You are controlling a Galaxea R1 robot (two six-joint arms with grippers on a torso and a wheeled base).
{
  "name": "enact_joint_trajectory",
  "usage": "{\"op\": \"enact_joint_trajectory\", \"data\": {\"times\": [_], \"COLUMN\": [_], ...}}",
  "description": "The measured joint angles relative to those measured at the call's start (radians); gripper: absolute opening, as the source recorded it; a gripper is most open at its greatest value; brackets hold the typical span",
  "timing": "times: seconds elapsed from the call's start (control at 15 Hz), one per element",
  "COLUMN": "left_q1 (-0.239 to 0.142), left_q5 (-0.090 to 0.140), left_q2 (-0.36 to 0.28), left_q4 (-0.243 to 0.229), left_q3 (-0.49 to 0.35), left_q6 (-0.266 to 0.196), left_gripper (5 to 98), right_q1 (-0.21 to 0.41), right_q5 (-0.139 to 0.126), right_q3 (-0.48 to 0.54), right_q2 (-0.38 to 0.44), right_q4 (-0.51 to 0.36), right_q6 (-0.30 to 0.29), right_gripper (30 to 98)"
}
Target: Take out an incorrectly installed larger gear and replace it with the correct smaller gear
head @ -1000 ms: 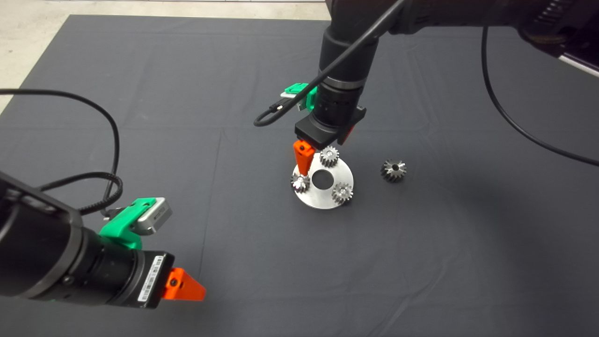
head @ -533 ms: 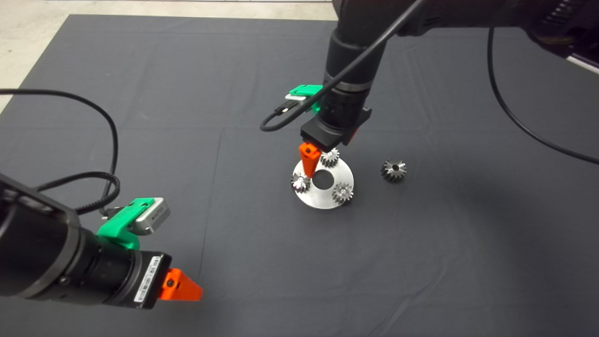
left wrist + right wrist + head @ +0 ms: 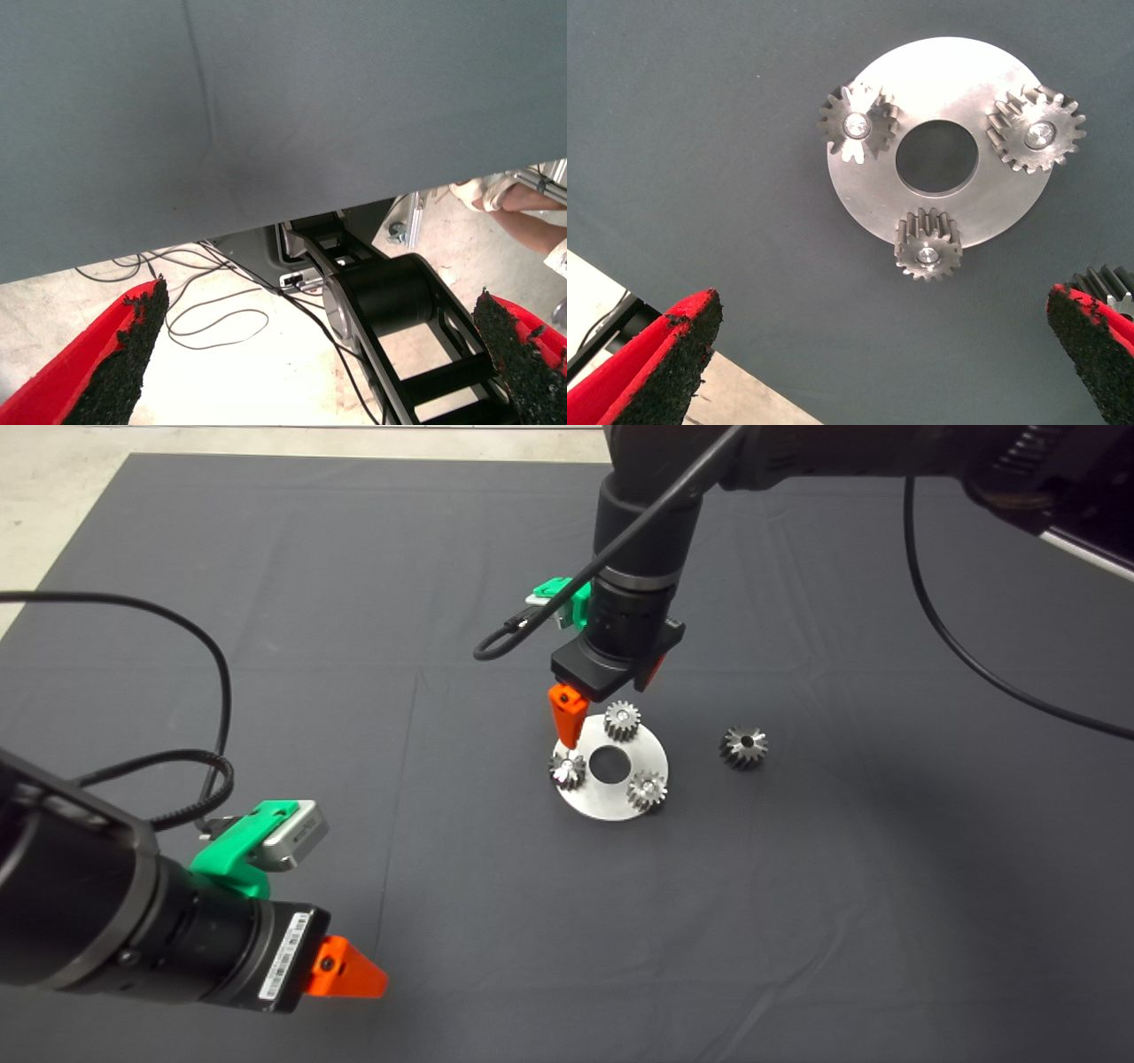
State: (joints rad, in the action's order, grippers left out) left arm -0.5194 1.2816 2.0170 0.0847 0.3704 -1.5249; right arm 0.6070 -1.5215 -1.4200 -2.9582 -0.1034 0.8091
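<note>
Right gripper (image 3: 580, 726) is hovering over the plate (image 3: 651, 755), jaws wide, gripping nothing. Small gear (image 3: 567, 769) is sitting at plate's 9 o'clock; big gear (image 3: 744, 746) is lying apart at 3 o'clock. Swap looks finished; next is retreating. Left gripper (image 3: 350, 970) is waiting, jaws wide.

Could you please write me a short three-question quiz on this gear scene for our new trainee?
1. True or false: the larger gear lies on the mat, apart from the round plate.
2. How many small gears sit on the round plate? A) two B) three C) four
3. Which gripper hangs over the plate, and are its fingers spread or closed?

Key:
1. True.
2. B: three, spaced around the plate's centre hole.
3. The right gripper, fingers spread wide and holding nothing; the left gripper waits at the mat's near left edge.
</note>
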Motion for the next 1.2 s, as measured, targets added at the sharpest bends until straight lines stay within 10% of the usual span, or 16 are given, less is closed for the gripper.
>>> {"op": "enact_joint_trajectory", "data": {"times": [0.27, 0.6, 0.93, 1.2], "left_q1": [0.000, 0.000, 0.000, 0.000], "left_q5": [0.000, 0.001, -0.009, -0.132], "left_q2": [0.000, 0.003, 0.019, 0.056], "left_q4": [-0.002, -0.002, 0.038, 0.042], "left_q3": [0.000, 0.000, 0.053, 0.015], "left_q6": [0.000, 0.000, 0.069, 0.017], "left_gripper": [88.3, 88.3, 88.3, 88.3], "right_q1": [0.000, 0.026, 0.066, 0.091], "right_q5": [-0.013, -0.002, -0.007, -0.009], "right_q3": [0.210, 0.702, 0.783, 0.774], "right_q2": [0.166, 0.319, 0.382, 0.429], "right_q4": [0.006, 0.004, 0.002, -0.004], "right_q6": [0.094, 0.410, 0.489, 0.490], "right_gripper": [97.0, 96.9, 97.0, 97.0]}}
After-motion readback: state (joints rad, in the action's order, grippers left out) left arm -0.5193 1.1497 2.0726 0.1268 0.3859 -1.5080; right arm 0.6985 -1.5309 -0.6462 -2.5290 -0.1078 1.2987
